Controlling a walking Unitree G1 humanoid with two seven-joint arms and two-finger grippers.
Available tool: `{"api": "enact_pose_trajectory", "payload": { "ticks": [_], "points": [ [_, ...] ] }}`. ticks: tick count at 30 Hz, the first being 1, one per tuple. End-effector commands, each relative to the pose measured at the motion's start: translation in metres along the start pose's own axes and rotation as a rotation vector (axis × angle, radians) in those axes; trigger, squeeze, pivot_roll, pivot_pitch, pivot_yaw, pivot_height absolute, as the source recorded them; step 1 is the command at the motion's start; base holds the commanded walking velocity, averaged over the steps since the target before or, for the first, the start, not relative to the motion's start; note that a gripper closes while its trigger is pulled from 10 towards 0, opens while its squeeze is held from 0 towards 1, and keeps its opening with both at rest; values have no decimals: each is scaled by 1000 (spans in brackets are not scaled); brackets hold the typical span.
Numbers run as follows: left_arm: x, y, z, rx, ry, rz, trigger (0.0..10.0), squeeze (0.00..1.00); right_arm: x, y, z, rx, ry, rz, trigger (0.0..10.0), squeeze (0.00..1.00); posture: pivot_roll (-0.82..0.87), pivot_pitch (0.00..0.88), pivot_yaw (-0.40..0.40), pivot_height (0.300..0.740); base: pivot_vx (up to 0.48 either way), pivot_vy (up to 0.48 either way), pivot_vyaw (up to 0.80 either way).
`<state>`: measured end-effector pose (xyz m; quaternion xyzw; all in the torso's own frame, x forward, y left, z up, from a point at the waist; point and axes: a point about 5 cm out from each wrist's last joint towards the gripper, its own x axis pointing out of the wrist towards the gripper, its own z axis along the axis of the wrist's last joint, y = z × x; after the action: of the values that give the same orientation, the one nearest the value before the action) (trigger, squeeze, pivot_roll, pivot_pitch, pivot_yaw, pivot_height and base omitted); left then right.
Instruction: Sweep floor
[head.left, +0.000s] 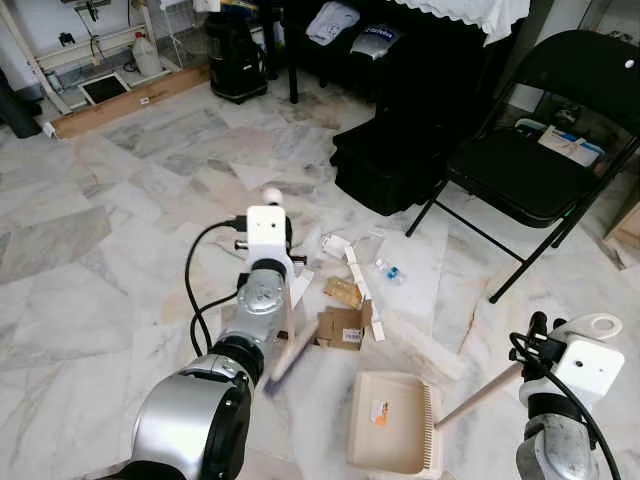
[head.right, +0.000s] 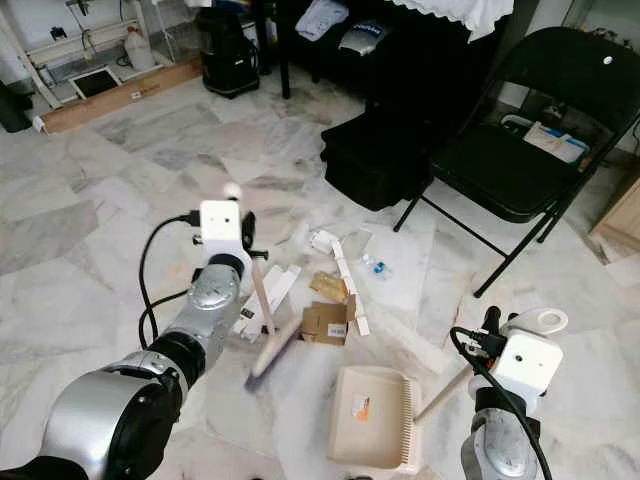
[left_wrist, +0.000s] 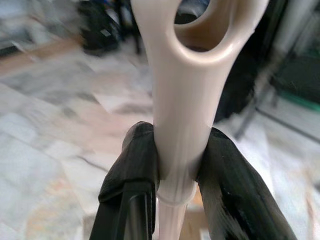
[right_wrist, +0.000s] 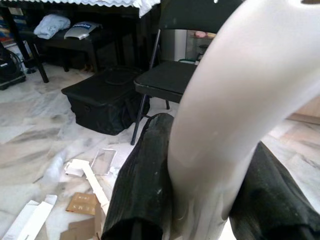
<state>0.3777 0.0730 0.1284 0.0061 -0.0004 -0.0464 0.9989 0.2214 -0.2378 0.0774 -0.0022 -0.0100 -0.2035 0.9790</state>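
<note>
Left gripper (left_wrist: 177, 165) reaches forward, fingers clamped on the brush handle (left_wrist: 187, 95); right gripper (right_wrist: 200, 200), nearer the body, grips the dustpan handle (right_wrist: 235, 100).

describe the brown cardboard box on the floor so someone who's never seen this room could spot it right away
Start at the black folding chair on the marble floor, then look toward the robot at the scattered litter. The small brown cardboard box, flattened and open, lies just beyond the beige plastic dustpan. A white label on its side and its brown colour set it apart from the white paper strips around it.
</note>
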Motion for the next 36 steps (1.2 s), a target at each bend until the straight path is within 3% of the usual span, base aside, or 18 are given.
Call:
{"api": "enact_pose_trajectory", "payload": {
  "ticks": [1, 7, 12, 19, 25, 26, 30, 36],
  "points": [
    [2, -10, 3, 25, 13, -65, 10000, 0, -1, -5, 9, -5, -35, -11, 10000, 0, -313, 152, 21, 740, 0, 0, 0],
    [0, -15, -1, 40, 47, -132, 10000, 0, -4, -3, 7, -6, -24, -8, 10000, 0, -301, 155, 17, 740, 0, 0, 0],
    [0, -7, -1, 53, 20, -166, 10000, 0, -2, 0, 7, 0, -22, -1, 10000, 0, -285, 152, 18, 740, 0, 0, 0],
    [-1, 36, 26, -20, -197, -140, 10000, 0, 1, 5, 6, 11, -19, 9, 10000, 0, -254, 147, 16, 740, 0, 0, 0],
    [-3, 52, 55, -50, -320, -154, 10000, 0, 3, 8, 5, 18, -19, 19, 10000, 0, -235, 137, 13, 740, 0, 0, 0],
    [-3, 56, 70, -62, -374, -138, 10000, 0, 4, 10, 5, 21, -19, 26, 10000, 0, -230, 135, 11, 740, 0, 0, 0],
    [0, 56, 92, -75, -463, -88, 10000, 0, 6, 12, 5, 24, -21, 34, 10000, 0, -229, 130, 10, 740, 0, 0, 0],
    [5, 43, 84, -37, -440, -28, 10000, 0, 6, 10, 7, 19, -24, 31, 10000, 0, -250, 135, 6, 740, 0, 0, 0]
  ]
}}
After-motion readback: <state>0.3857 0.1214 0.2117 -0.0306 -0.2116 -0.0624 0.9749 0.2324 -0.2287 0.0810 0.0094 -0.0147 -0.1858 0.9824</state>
